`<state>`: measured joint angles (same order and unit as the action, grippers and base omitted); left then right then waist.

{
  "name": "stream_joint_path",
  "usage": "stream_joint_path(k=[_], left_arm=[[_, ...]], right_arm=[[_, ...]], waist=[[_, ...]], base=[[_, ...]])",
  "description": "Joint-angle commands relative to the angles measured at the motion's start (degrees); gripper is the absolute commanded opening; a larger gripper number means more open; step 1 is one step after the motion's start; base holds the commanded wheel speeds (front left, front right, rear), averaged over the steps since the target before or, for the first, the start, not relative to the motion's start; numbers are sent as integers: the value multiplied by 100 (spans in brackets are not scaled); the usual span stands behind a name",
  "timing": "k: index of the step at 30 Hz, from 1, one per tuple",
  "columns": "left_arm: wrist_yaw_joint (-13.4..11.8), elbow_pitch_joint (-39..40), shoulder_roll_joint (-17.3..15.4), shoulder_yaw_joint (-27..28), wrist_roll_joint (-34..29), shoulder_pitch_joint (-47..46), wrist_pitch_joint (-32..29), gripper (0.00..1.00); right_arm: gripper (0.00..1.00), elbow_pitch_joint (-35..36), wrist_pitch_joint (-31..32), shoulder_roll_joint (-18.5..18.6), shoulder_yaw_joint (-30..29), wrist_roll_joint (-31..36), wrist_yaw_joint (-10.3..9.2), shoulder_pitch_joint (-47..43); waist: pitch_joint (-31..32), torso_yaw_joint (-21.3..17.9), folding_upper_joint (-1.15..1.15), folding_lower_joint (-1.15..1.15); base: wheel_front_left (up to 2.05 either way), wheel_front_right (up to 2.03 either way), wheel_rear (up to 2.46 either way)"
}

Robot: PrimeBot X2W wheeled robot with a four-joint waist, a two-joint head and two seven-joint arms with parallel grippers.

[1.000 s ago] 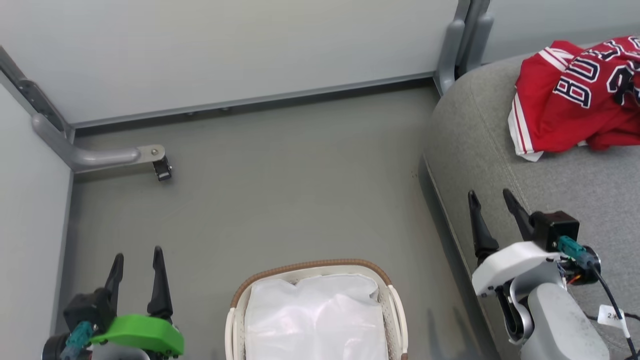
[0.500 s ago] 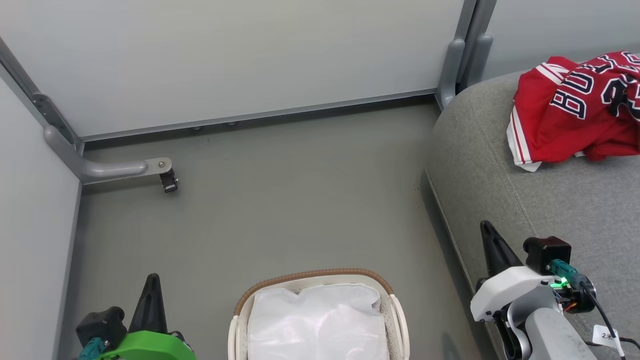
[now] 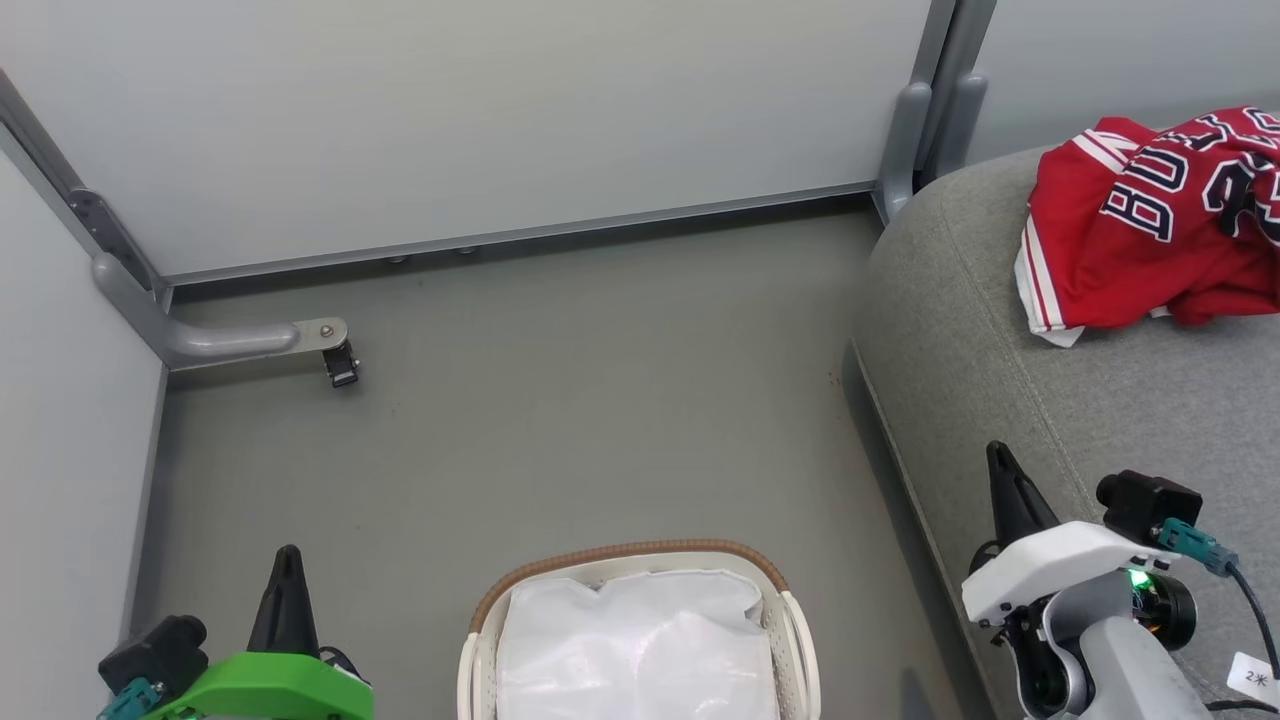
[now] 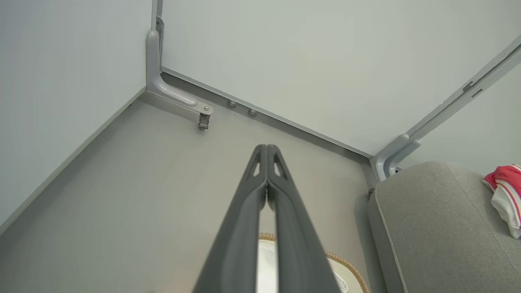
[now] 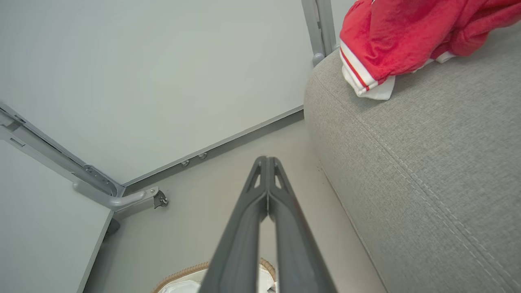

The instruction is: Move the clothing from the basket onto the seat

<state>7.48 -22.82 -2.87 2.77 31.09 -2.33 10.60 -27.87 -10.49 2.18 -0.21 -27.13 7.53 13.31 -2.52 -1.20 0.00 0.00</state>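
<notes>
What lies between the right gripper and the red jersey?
Nothing but bare grey seat fabric separates the right gripper from the jersey in the head view.

It looks like a robot test lab dressed as a home corner: pale partition panels (image 3: pixel 500 120) on grey metal feet (image 3: pixel 230 341), one with a small wheel (image 3: pixel 342 368), a bare grey floor (image 3: pixel 600 400), a grey seat (image 3: pixel 1000 380) and a laundry basket (image 3: pixel 620 548).

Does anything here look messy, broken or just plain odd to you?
Nothing is spilled or broken. The only untidy thing is the red jersey, lying crumpled rather than flat on the grey seat. The basket holds a crinkled white sheet.
</notes>
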Motion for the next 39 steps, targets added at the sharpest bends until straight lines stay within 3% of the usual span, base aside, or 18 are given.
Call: stream_joint_path(k=[1,39], left_arm=[[0,111,-23,33,229,-104,-46,0],[1,489,-16,198,2992,-275,-828,0]], right_arm=[[0,147,53,33,-38,-248,-1,20],[0,749,826,58,-317,-3191,-3,-326]], waist=[[3,2,0,0],[83,43,0,0]], base=[[0,0,0],[0,0,0]])
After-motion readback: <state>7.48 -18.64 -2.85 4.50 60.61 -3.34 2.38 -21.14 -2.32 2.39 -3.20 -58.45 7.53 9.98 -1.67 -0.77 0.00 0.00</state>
